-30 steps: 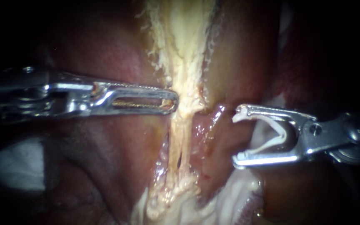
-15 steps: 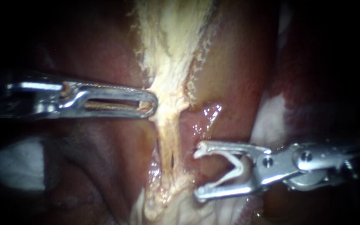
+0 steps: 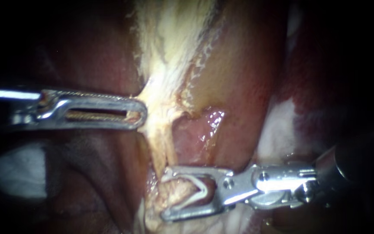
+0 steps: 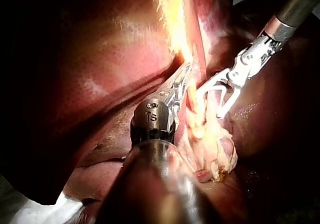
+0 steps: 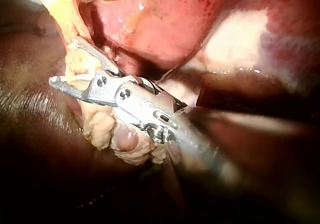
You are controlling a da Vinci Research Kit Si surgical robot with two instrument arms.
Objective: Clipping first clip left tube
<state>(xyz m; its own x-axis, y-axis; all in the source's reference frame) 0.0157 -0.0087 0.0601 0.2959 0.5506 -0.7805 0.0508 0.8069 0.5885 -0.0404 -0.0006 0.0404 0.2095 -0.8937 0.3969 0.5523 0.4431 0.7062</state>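
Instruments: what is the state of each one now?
Left instrument: jaws shut on pale tissue.
Right instrument: jaws hold an open clip, astride the tissue.

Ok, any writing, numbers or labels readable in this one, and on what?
Collar of the left instrument: one small stamped mark, seen in the left wrist view, reading 'IS'.
Right instrument, white clip, pale strand: no writing.
No other label, brand or sign shows in any view.
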